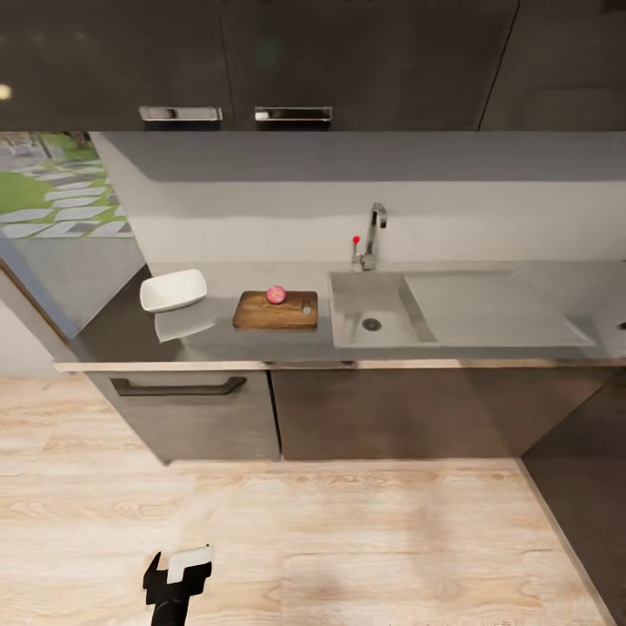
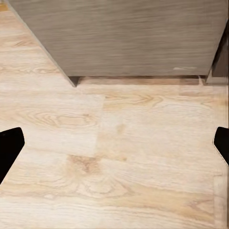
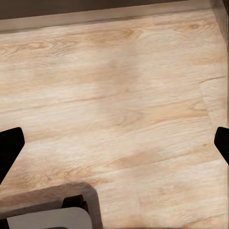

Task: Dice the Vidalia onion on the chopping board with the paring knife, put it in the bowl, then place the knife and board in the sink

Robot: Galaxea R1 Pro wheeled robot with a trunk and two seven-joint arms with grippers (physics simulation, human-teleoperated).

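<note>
So there's a small round pinkish-red onion (image 1: 276, 295) already sitting on the far edge of a dark brown wood-grain rectangular chopping board (image 1: 261, 315), which lies flat on the glossy dark grey surface (image 1: 130, 335). There's a small handle hole near the board's right end. A white squarish shallow bowl (image 1: 173, 289) sits just left of the board. Right of it is the grey steel rectangular sink (image 1: 348, 309), round drain, drainboard further right, chrome tap behind.
</note>
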